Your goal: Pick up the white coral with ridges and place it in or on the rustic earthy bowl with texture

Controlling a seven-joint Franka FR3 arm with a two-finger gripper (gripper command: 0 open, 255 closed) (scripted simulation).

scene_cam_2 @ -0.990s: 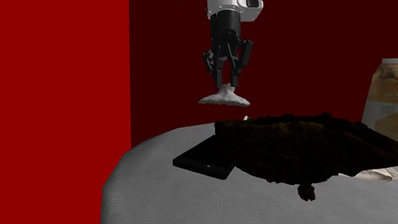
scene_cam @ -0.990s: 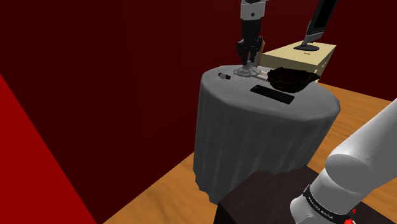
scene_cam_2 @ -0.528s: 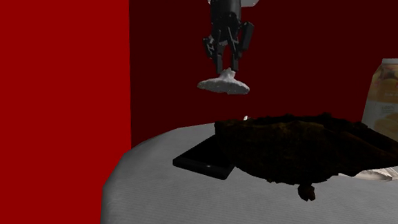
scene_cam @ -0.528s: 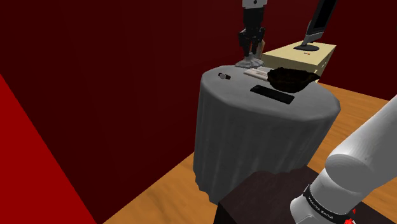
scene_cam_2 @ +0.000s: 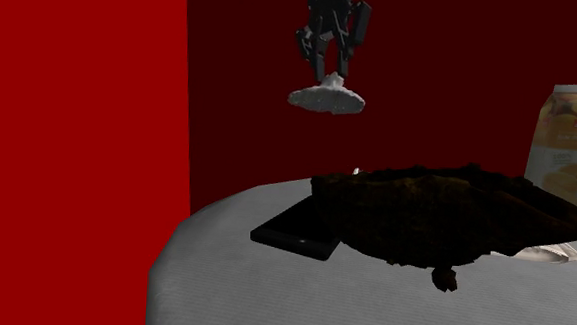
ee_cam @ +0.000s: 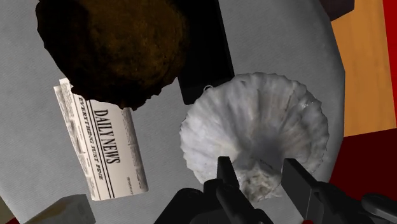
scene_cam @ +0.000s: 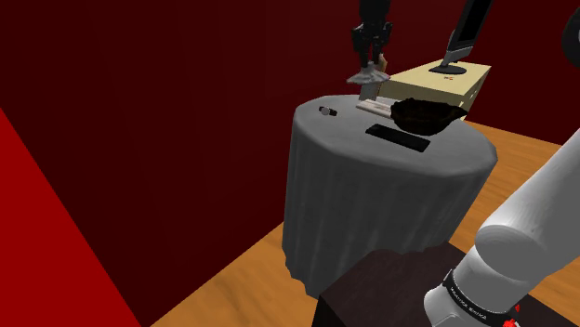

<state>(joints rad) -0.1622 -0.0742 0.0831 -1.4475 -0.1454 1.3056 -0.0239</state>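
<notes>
Gripper [scene_cam_2: 329, 74] is closed down on the white coral [scene_cam_2: 326, 98]. The jaws are part way in and pinch its narrow stem end. The ridged fan hangs directly below the fingertips, at 6 o'clock from them in the second exterior view.

In the wrist view you see the two fingers [ee_cam: 226, 170] on either side of the coral's [ee_cam: 261, 118] base and touching it. The fan spreads out beyond the gripper [ee_cam: 261, 170].

The coral is in the air and apart from the grey tablecloth [scene_cam_2: 222, 274]. In the second exterior view it sits at about 11 o'clock from the dark earthy bowl [scene_cam_2: 444, 218], higher than the rim and off to the side of it.

The shoulder view agrees: coral [scene_cam: 368, 78] under the gripper [scene_cam: 371, 63], at roughly 10 o'clock from the bowl [scene_cam: 423, 115].

The bowl [ee_cam: 114, 51] rests on the cloth [ee_cam: 32, 127] with nothing in it.

- A black phone [scene_cam_2: 293, 232] lies flat just beside the bowl, at 8 o'clock from it in the second exterior view. From the wrist it [ee_cam: 200, 57] lies under the coral's far edge.
- A folded newspaper [ee_cam: 105, 146] headed "Daily News" tucks partly under the bowl.
- A yellow-printed snack bag [scene_cam_2: 569, 149] stands at 2 o'clock from the bowl in the second exterior view.
- A tan box [scene_cam: 437, 84] sits beyond the table, at 12 o'clock from the bowl in the shoulder view.
</notes>
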